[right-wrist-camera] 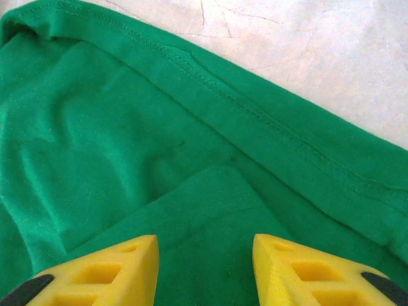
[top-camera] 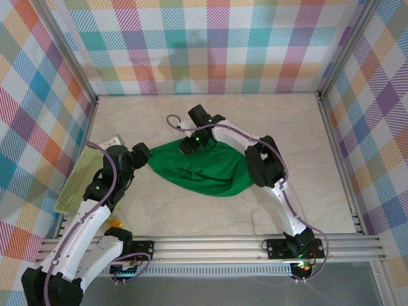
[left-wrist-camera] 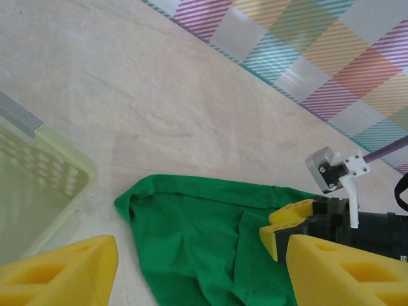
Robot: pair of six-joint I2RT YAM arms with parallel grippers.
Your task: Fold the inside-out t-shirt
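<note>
The inside-out t-shirt (top-camera: 207, 169) is a bright green crumpled heap in the middle of the table. My left gripper (top-camera: 145, 155) hovers at its left corner, open wide, with the cloth (left-wrist-camera: 204, 242) lying below the gap between the yellow fingers (left-wrist-camera: 64, 271). My right gripper (top-camera: 190, 145) sits low over the shirt's far edge. Its jaws are partly closed, and a raised fold of green cloth (right-wrist-camera: 204, 210) lies between the fingertips (right-wrist-camera: 115, 268). A stitched hem (right-wrist-camera: 255, 108) runs just beyond them. The right gripper's fingers (left-wrist-camera: 290, 213) rest on the shirt in the left wrist view.
A pale yellow-green mesh basket (top-camera: 80, 182) stands at the table's left edge, close beside the left arm (left-wrist-camera: 38, 185). Checked walls (top-camera: 210, 51) enclose the table on three sides. A metal rail (top-camera: 255, 245) runs along the near edge.
</note>
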